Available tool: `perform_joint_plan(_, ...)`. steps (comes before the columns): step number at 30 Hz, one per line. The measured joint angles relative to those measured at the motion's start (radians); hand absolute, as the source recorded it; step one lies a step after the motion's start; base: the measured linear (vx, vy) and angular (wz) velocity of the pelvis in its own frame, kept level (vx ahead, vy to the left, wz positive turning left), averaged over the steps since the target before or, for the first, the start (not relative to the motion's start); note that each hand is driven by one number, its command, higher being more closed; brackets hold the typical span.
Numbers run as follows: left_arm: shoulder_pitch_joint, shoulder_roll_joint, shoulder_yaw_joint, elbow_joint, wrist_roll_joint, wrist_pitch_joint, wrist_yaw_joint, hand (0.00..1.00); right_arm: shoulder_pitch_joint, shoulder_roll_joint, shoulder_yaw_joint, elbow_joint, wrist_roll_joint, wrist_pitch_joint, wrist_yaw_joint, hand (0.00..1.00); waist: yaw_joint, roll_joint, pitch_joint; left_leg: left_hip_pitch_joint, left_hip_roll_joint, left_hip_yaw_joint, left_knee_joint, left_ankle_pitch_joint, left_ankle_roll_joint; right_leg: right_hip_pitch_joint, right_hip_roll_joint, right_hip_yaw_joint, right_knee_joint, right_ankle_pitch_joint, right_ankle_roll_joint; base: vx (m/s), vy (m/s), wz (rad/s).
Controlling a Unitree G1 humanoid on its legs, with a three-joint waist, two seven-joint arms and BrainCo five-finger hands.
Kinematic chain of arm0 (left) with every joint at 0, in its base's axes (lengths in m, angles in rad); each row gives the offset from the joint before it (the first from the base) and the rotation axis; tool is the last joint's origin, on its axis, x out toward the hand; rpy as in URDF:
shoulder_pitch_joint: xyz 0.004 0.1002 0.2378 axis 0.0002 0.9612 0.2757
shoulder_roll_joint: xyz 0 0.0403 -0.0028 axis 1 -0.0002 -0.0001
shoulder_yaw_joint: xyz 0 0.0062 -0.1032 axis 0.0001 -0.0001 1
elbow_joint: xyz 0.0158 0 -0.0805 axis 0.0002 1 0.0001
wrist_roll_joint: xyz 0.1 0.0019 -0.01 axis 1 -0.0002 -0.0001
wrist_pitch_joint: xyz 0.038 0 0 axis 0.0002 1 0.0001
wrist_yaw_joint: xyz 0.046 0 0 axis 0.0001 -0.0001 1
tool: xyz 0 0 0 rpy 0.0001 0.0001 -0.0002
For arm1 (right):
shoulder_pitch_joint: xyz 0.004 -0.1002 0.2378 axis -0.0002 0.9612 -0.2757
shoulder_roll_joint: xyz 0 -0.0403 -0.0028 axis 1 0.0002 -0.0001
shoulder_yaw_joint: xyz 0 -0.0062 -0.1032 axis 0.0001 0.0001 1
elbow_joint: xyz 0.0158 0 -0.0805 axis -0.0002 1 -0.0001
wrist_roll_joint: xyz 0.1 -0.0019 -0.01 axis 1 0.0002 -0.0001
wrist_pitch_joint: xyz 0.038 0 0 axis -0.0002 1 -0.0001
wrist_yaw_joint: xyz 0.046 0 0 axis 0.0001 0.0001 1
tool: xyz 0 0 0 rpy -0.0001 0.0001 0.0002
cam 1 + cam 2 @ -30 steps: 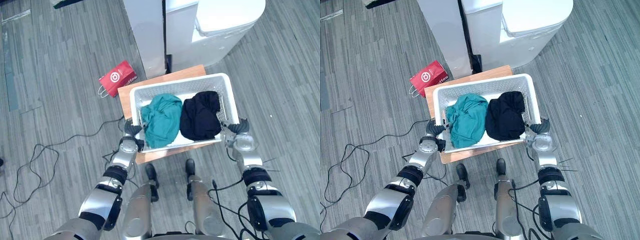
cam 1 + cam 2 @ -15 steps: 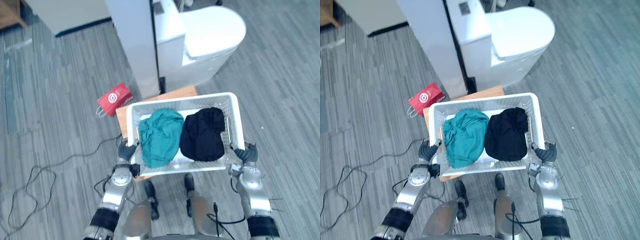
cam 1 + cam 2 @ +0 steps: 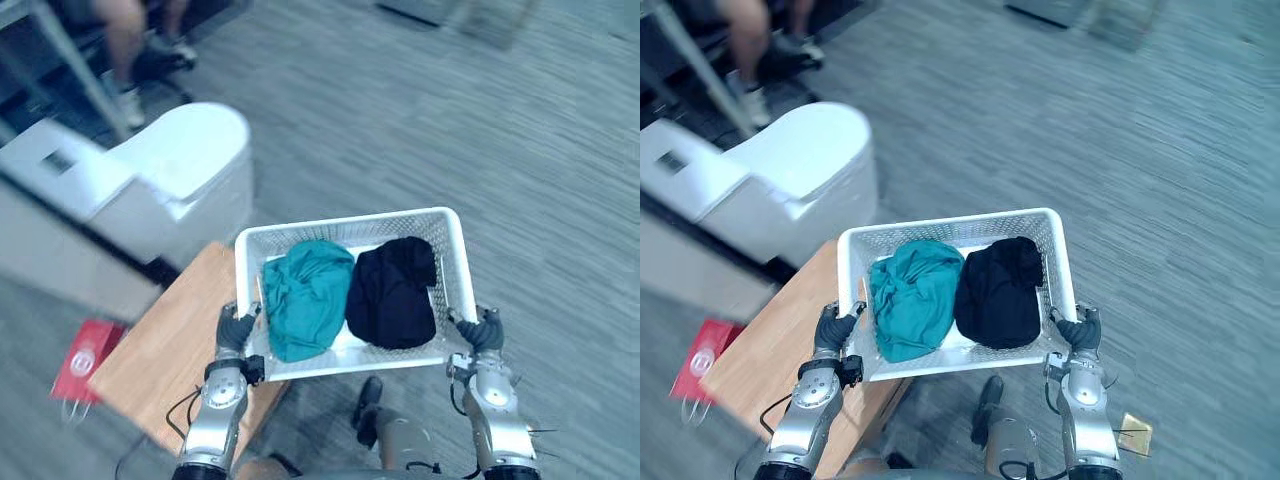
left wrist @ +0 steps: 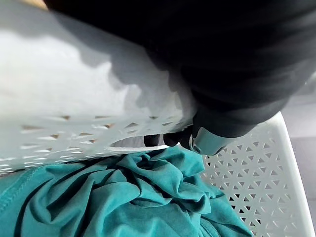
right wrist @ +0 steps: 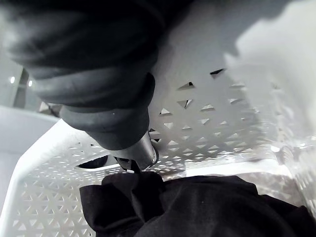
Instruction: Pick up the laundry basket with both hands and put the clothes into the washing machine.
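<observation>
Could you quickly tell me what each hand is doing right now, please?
Left hand: shut on the laundry basket, gripping its left end.
Right hand: shut on the laundry basket, gripping its right end.

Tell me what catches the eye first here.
A white laundry basket at centre, gripped at its ends by the left hand and right hand, holds a teal garment beside a black garment. A white toilet stands at upper left, beyond a wooden table.

The laundry basket [image 3: 340, 232] hides part of the table [image 3: 160, 340]; a person's blurred legs [image 3: 122, 35] are cropped.
</observation>
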State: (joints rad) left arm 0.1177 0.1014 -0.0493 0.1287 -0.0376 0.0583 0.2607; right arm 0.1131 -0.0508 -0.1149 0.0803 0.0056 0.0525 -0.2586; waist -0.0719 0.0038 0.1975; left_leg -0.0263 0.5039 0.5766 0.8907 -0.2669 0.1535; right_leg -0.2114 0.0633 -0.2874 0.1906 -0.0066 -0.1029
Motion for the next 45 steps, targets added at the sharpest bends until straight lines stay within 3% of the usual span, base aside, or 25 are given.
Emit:
perform_joint_plan(1,0.020,-0.022,0.005,0.001,-0.008,0.000,0.002,1.00,-0.023,-0.019,0.003,0.000,-0.007,0.001,0.001,1.00,0.043,0.004,0.002,-0.035,-0.119,-0.161,0.041,-0.045,-0.054,0.026,0.044,0.096,-0.029,0.007,-0.026,0.19,-0.092,-2.06)
perform_joint_plan(3,0.044,-0.056,0.005,0.002,-0.013,0.001,0.002,1.00,-0.031,-0.061,0.021,0.001,-0.008,0.002,0.006,1.00,0.062,0.009,0.004,-0.114,-0.348,-0.354,-0.045,-0.094,-0.070,0.098,0.061,0.202,-0.097,0.010,-0.031,0.20,-0.061,-1.76)
perform_joint_plan(5,0.060,-0.067,0.000,-0.007,-0.013,0.001,0.002,1.00,-0.032,-0.083,0.026,-0.010,-0.008,0.002,0.009,1.00,0.064,0.015,0.002,-0.194,-0.442,-0.425,-0.181,-0.094,-0.087,0.134,0.065,0.272,-0.131,0.009,-0.029,0.16,-0.043,-1.30)
perform_joint_plan(6,0.061,-0.073,0.000,-0.011,-0.013,0.001,0.002,1.00,-0.032,-0.095,0.026,-0.018,-0.008,0.002,0.009,1.00,0.065,0.022,0.001,-0.255,-0.472,-0.454,-0.268,-0.068,-0.130,0.159,0.072,0.311,-0.171,0.008,-0.025,0.18,-0.030,-1.25)
perform_joint_plan(8,0.061,-0.079,0.000,-0.022,-0.012,0.001,0.002,1.00,-0.030,-0.098,0.023,-0.020,-0.008,0.002,0.008,1.00,0.068,0.025,0.000,-0.312,-0.478,-0.465,-0.447,-0.001,-0.227,0.204,0.078,0.346,-0.237,0.005,-0.001,0.24,-0.009,-1.01)
perform_joint_plan(9,0.060,-0.081,-0.001,-0.022,-0.012,0.002,0.002,1.00,-0.026,-0.098,0.019,-0.021,-0.007,0.002,0.008,1.00,0.071,0.030,-0.001,-0.317,-0.473,-0.455,-0.533,0.039,-0.242,0.224,0.085,0.354,-0.254,0.008,0.006,0.36,0.013,-1.20)
perform_joint_plan(10,0.063,-0.093,-0.007,-0.022,-0.011,0.013,0.002,1.00,-0.005,-0.098,0.013,-0.024,-0.007,0.002,0.007,1.00,0.090,0.035,-0.004,-0.309,-0.453,-0.432,-0.566,0.139,-0.190,0.260,0.095,0.355,-0.259,0.011,0.010,0.41,0.047,-0.99)
perform_joint_plan(12,0.073,-0.100,-0.011,-0.022,-0.010,0.021,0.000,1.00,0.021,-0.095,0.009,-0.030,-0.007,0.001,0.007,1.00,0.088,0.032,-0.025,-0.298,-0.455,-0.430,-0.555,0.179,-0.134,0.275,0.091,0.364,-0.236,-0.030,0.024,0.38,0.071,-0.62)
perform_joint_plan(14,0.073,-0.105,-0.022,-0.021,-0.009,0.022,-0.001,1.00,0.037,-0.079,-0.010,-0.029,-0.008,0.000,0.007,1.00,0.084,0.021,-0.030,-0.265,-0.463,-0.388,-0.545,0.169,-0.102,0.227,0.068,0.353,-0.067,-0.162,0.107,0.39,0.070,-0.30)
perform_joint_plan(15,0.081,-0.109,-0.025,-0.019,-0.008,0.023,-0.001,1.00,0.038,-0.078,-0.017,-0.015,-0.014,-0.001,0.009,1.00,0.085,0.017,-0.028,-0.211,-0.466,-0.371,-0.564,0.159,-0.065,0.143,0.053,0.339,0.176,-0.244,0.250,0.47,0.065,-0.15)
perform_joint_plan(16,0.091,-0.104,-0.033,-0.018,-0.008,0.034,-0.001,1.00,0.050,-0.061,-0.025,-0.012,-0.024,0.003,0.013,1.00,0.075,0.013,-0.028,-0.155,-0.482,-0.370,-0.570,0.126,-0.047,0.055,0.030,0.313,0.447,-0.244,0.358,0.59,0.061,-0.04)
perform_joint_plan(17,0.096,-0.095,-0.035,-0.018,-0.008,0.038,-0.001,1.00,0.057,-0.053,-0.024,-0.009,-0.029,0.003,0.016,1.00,0.068,0.013,-0.028,-0.121,-0.490,-0.373,-0.577,0.112,-0.042,0.009,0.014,0.304,0.573,-0.209,0.352,0.63,0.050,0.29)
perform_joint_plan(19,0.107,-0.079,-0.028,-0.018,-0.008,0.045,0.000,1.00,0.058,-0.050,-0.005,0.008,-0.039,0.003,0.024,1.00,0.052,0.023,-0.026,0.002,-0.510,-0.383,-0.611,0.057,-0.031,-0.097,-0.066,0.250,0.777,-0.272,0.182,0.55,0.024,0.20)
perform_joint_plan(21,0.106,-0.071,-0.016,-0.025,-0.008,0.044,0.001,1.00,0.050,-0.035,-0.005,0.014,-0.038,0.002,0.024,1.00,0.057,0.033,-0.026,0.055,-0.490,-0.395,-0.619,0.003,-0.049,-0.167,-0.101,0.223,0.719,-0.296,0.141,0.57,-0.032,0.03)
perform_joint_plan(23,0.105,-0.048,-0.020,-0.026,-0.008,0.045,0.000,1.00,0.050,-0.034,-0.002,0.014,-0.038,0.002,0.026,1.00,0.051,0.036,-0.024,0.107,-0.463,-0.419,-0.640,-0.033,-0.073,-0.221,-0.100,0.226,0.540,-0.283,0.154,0.54,-0.109,0.28)
perform_joint_plan(26,0.102,-0.044,-0.033,-0.020,-0.007,0.046,-0.004,1.00,0.063,-0.034,-0.008,0.012,-0.038,0.002,0.027,1.00,0.015,0.015,-0.026,0.204,-0.446,-0.481,-0.705,-0.052,-0.100,-0.219,-0.113,0.330,0.035,-0.047,0.202,0.65,-0.238,0.74)
perform_joint_plan(27,0.101,-0.041,-0.048,-0.008,-0.005,0.046,-0.012,1.00,0.073,-0.040,-0.009,0.014,-0.038,0.002,0.027,1.00,0.008,0.009,-0.024,0.244,-0.439,-0.507,-0.690,-0.086,-0.154,-0.201,-0.125,0.352,0.013,0.118,0.206,0.55,-0.225,0.57)
perform_joint_plan(29,0.092,-0.085,-0.045,0.018,0.005,0.050,-0.014,1.00,0.068,-0.060,-0.018,0.014,-0.038,0.019,0.025,1.00,0.005,0.063,-0.020,0.217,-0.374,-0.528,-0.546,-0.071,-0.204,-0.211,-0.093,0.288,0.175,0.030,0.150,0.64,-0.255,0.56)
perform_joint_plan(32,0.103,-0.107,-0.038,0.016,0.013,0.050,-0.022,1.00,0.133,-0.060,-0.023,-0.069,-0.035,0.020,0.024,1.00,0.036,0.089,-0.004,0.013,-0.257,-0.517,0.036,0.128,-0.240,-0.067,-0.056,0.232,0.225,-0.106,0.093,0.59,-0.254,0.33)
perform_joint_plan(34,0.108,-0.110,-0.036,-0.014,0.012,0.049,-0.025,1.00,0.149,-0.054,-0.024,-0.117,-0.035,0.020,0.017,1.00,0.058,0.084,0.001,-0.116,-0.198,-0.446,0.217,0.100,-0.204,0.052,-0.046,0.209,0.158,-0.134,0.075,0.55,-0.185,0.27)
perform_joint_plan(38,0.122,-0.118,-0.030,-0.076,0.012,0.034,-0.046,1.00,0.154,-0.060,-0.032,-0.196,-0.032,0.012,0.015,1.00,0.090,0.072,-0.002,-0.252,-0.235,-0.301,-0.117,0.019,-0.151,0.229,-0.066,0.182,0.010,-0.169,0.069,0.46,-0.043,0.30)
perform_joint_plan(41,0.140,-0.122,-0.027,-0.081,0.012,0.033,-0.047,1.00,0.107,-0.067,-0.031,-0.144,-0.033,0.012,0.019,1.00,0.099,0.071,-0.001,-0.281,-0.337,-0.345,-0.497,0.122,-0.216,0.318,-0.102,0.182,-0.032,-0.221,0.107,0.49,0.149,0.05)
perform_joint_plan(42,0.148,-0.118,-0.028,-0.078,0.012,0.036,-0.048,1.00,0.096,-0.068,-0.028,-0.100,-0.033,0.012,0.020,1.00,0.108,0.058,-0.010,-0.270,-0.369,-0.353,-0.511,0.194,-0.199,0.350,-0.122,0.192,-0.053,-0.232,0.132,0.52,0.211,-0.08)
perform_joint_plan(43,0.142,-0.114,-0.026,-0.076,0.014,0.043,-0.048,1.00,0.087,-0.062,-0.028,-0.063,-0.032,0.012,0.020,1.00,0.109,0.048,-0.028,-0.277,-0.395,-0.350,-0.469,0.183,-0.134,0.367,-0.152,0.193,-0.065,-0.242,0.155,0.46,0.186,-0.01)
perform_joint_plan(45,0.141,-0.113,-0.025,-0.057,0.025,0.047,-0.047,1.00,0.079,-0.063,-0.036,-0.021,-0.024,0.012,0.021,1.00,0.101,0.043,-0.031,-0.291,-0.393,-0.334,-0.353,0.109,-0.079,0.365,-0.171,0.226,-0.006,-0.249,0.184,0.61,0.285,-0.04)
